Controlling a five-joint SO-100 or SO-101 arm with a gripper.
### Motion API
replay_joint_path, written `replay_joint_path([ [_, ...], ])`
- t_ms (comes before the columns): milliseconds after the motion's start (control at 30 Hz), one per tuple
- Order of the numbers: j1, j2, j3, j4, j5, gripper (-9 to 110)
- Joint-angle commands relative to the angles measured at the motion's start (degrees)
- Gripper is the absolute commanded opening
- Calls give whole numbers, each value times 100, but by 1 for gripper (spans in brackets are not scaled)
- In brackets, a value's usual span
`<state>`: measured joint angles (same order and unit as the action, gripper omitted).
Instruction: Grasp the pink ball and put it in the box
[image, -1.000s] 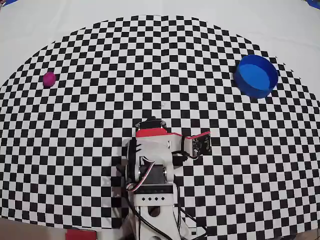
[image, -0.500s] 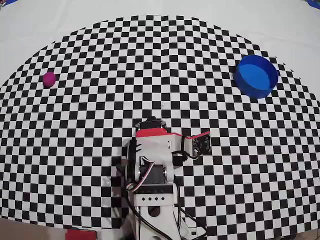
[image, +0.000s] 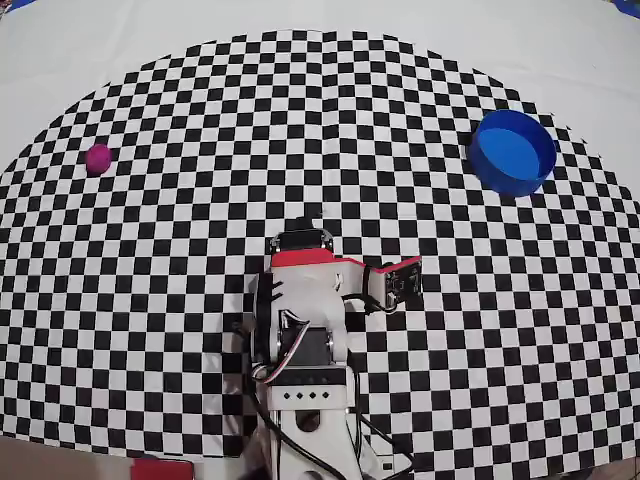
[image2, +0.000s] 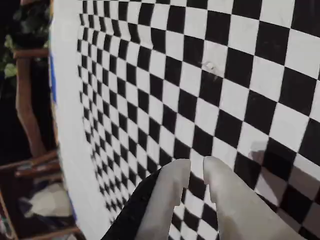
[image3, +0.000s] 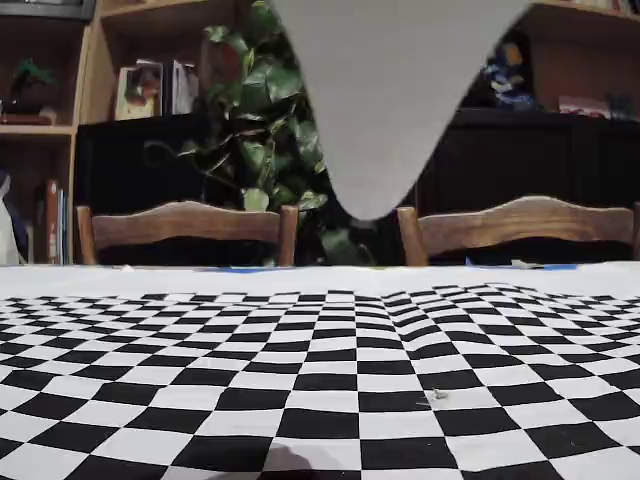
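The arm (image: 300, 330) is white with a red strip, black cables and pale grey fingers (image2: 170, 200).

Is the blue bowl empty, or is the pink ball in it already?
Empty. The overhead view shows only blue floor inside the box, and the pink ball sits on the checkered cloth far to its left.

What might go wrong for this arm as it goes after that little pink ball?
The pink ball lies far left in the overhead view, near the checkered cloth's edge; a nudge might roll it off. The gripper looks nearly closed and must open first. The box sits far right, so the long carry risks a drop.
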<state>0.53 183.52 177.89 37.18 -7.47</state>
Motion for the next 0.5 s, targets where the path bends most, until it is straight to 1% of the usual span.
replay_joint_path([
  [0, 26, -97, 44, -431, 18, 13],
  [200, 9, -114, 44, -1283, -44, 29],
  [400, 44, -114, 44, -1951, -53, 32],
  [467, 44, -114, 44, -2021, -202, 32],
])
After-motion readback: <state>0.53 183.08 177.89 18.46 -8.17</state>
